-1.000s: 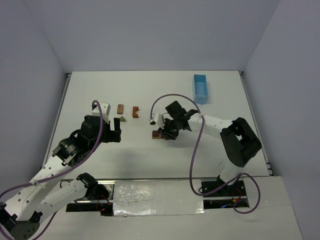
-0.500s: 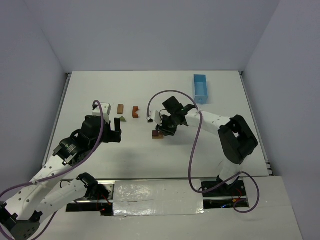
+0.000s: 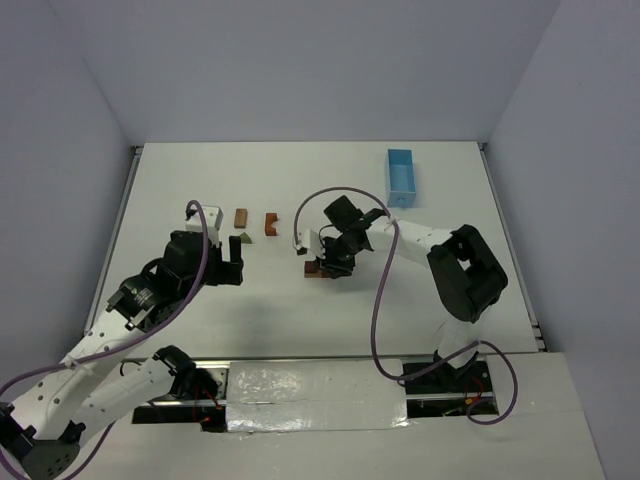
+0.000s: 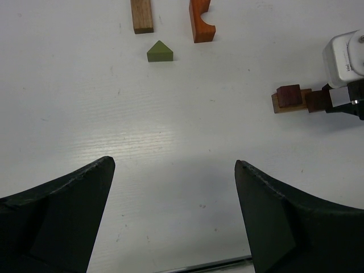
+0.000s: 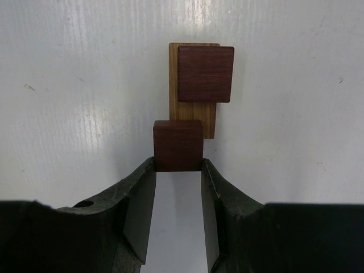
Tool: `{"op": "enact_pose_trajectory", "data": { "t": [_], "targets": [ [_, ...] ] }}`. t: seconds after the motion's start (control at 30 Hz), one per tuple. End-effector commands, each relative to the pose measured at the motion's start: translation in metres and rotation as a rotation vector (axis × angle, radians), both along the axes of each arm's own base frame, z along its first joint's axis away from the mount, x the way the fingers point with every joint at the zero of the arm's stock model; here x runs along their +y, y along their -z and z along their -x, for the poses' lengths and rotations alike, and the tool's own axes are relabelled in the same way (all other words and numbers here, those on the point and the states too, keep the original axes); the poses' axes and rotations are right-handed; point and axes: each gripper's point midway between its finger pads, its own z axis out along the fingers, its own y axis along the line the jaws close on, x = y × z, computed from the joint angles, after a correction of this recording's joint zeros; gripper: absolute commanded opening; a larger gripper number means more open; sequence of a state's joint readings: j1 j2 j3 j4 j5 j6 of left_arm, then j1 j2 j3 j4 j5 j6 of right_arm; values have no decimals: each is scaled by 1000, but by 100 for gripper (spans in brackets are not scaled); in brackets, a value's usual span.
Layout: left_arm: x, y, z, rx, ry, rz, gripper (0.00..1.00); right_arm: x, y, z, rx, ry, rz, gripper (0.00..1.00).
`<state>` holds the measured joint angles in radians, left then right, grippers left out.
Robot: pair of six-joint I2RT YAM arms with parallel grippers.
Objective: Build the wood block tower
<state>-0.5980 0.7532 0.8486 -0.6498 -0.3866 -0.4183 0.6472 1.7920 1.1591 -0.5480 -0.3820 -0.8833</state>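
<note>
The tower's base is a light-brown plank (image 5: 193,116) lying flat with a dark red cube (image 5: 205,74) on its far end; it also shows in the top view (image 3: 312,269). My right gripper (image 5: 178,166) is shut on a second dark red cube (image 5: 178,145), held at the plank's near end. I cannot tell whether it touches the plank. A brown rectangle (image 4: 142,16), an orange arch (image 4: 201,21) and an olive-green triangle (image 4: 160,52) lie loose at the back left. My left gripper (image 4: 173,168) is open and empty, above bare table in front of them.
A light-blue tray (image 3: 402,176) stands at the back right. The right gripper's white camera housing (image 4: 346,57) sits close beside the plank. The table's near edge shows just below the left fingers (image 4: 267,227).
My right gripper has shifted a little left toward the plank, still holding the cube. The left arm and the loose blocks have not moved.
</note>
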Motion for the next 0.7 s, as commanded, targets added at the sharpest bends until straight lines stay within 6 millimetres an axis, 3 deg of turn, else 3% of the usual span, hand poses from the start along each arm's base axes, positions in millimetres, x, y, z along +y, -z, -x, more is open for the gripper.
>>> {"op": "enact_pose_trajectory", "data": {
  "t": [0.0,0.4,0.67],
  "targets": [
    [-3,-4,-6,-26,10,6,100,11,-11,-11,-21,-31,-34,26],
    [-5,-3,-6,-20,21,6,99,14,-10,-22,-21,-29,-27,27],
    [-7,-3,-6,-20,31,8,100,15,-11,-19,-11,-37,-32,31]
  ]
}}
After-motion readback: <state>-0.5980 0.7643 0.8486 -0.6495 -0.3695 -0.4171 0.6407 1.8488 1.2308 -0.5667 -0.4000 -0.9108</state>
